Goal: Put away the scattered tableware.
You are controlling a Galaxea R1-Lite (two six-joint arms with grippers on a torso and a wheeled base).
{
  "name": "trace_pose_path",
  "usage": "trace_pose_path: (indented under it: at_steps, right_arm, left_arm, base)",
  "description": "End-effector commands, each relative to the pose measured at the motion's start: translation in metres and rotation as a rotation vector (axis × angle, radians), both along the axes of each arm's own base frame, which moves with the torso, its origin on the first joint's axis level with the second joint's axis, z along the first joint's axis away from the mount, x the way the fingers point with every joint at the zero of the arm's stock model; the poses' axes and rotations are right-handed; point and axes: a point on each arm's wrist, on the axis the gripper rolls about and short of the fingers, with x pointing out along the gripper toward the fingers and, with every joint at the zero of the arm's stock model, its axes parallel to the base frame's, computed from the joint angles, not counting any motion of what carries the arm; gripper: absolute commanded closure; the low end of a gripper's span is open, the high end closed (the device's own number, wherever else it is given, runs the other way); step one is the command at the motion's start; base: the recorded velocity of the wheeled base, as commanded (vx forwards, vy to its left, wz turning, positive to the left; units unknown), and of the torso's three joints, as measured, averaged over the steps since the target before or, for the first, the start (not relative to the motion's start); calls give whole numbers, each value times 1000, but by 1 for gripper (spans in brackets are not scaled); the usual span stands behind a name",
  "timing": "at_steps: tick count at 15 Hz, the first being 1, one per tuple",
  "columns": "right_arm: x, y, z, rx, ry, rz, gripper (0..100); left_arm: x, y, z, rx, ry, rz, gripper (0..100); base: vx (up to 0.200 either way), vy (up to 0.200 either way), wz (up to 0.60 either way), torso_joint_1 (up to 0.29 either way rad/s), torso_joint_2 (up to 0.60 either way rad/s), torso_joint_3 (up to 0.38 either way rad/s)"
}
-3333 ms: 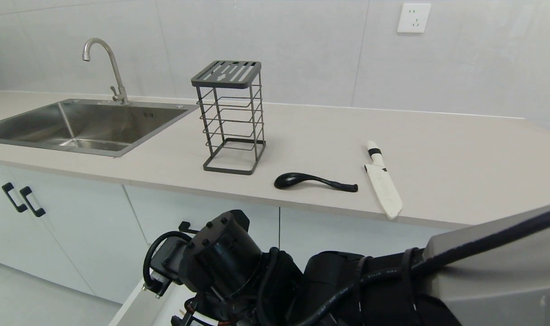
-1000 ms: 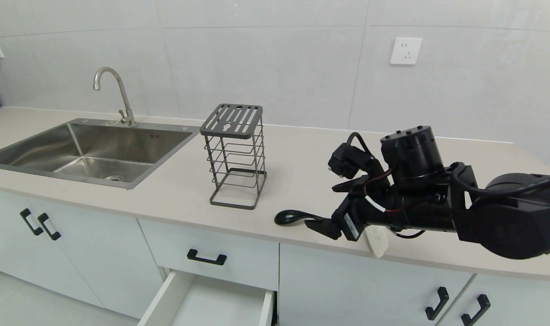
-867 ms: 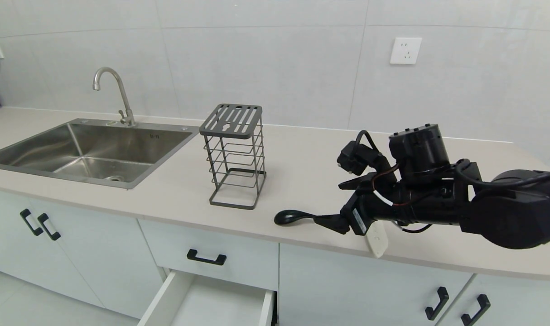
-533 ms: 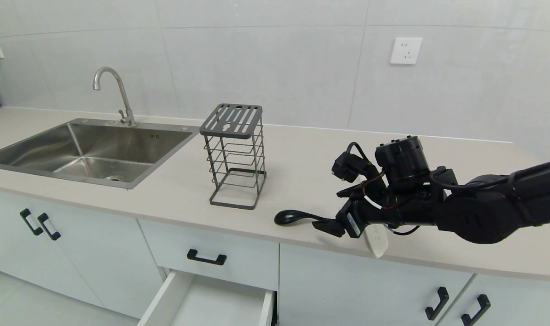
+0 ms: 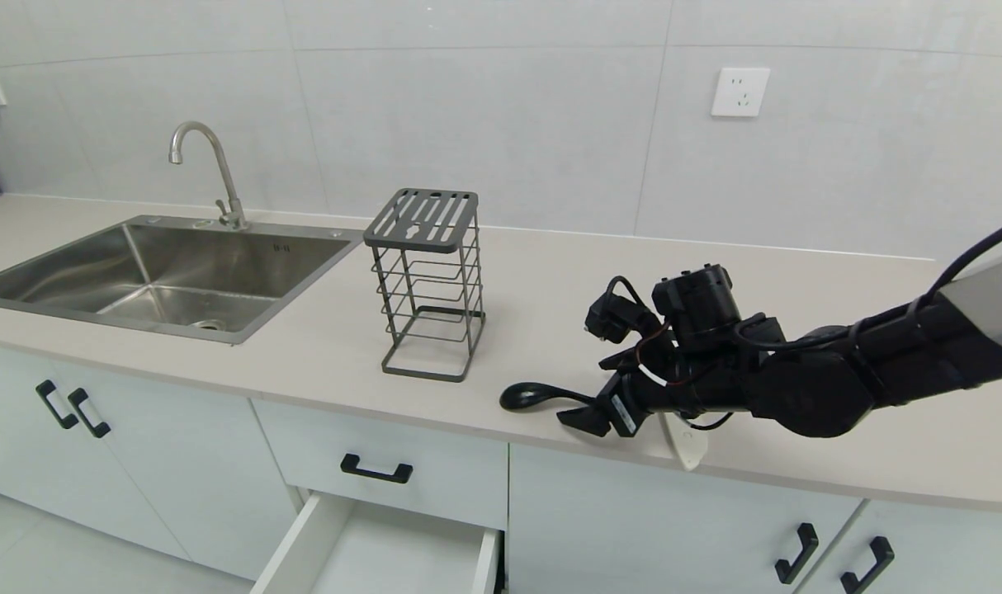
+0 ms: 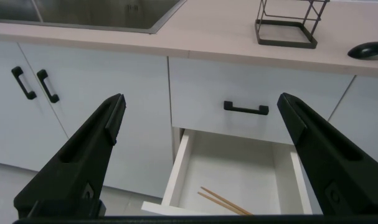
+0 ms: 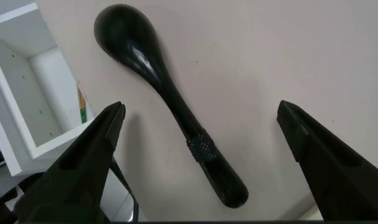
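Spoon (image 5: 527, 397), black, lies near the table's (image 5: 550, 280) front edge, bowl toward the sink (image 5: 179, 264). Right claw (image 7: 201, 155) hangs spread wide over its handle, gripping nothing. Left claw (image 6: 198, 162), equally wide and empty, faces the open drawer (image 6: 238, 168) below.

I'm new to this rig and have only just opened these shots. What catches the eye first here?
The right claw, open, has its fingers spread on either side of the handle of a black spoon lying near the front edge of the counter. A white knife pokes out from behind the arm. Below the counter a drawer is pulled open, and a dark wire rack stands upright on the counter.
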Motion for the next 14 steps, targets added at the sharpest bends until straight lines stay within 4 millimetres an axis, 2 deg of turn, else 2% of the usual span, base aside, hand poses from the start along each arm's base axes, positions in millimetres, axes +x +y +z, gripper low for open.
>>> trace_pose_path:
  at_steps: [1,8,9,14]
  right_arm:
    - [2,1,-7,-8,15,-1,0]
    - [14,8,-8,28,14,30,0]
    - [15,7,-8,32,18,29,100]
    - [19,6,-20,19,41,25,100]
  left_arm:
    - [0,0,0,0,2,1,0]
    - [0,0,0,0,2,0,0]
    - [0,0,0,0,2,1,0]
    - [0,0,0,0,2,1,0]
  base:
    - [0,0,0,0,0,0]
    - [0,0,0,0,0,0]
    - [0,0,0,0,0,0]
    - [0,0,0,0,0,0]
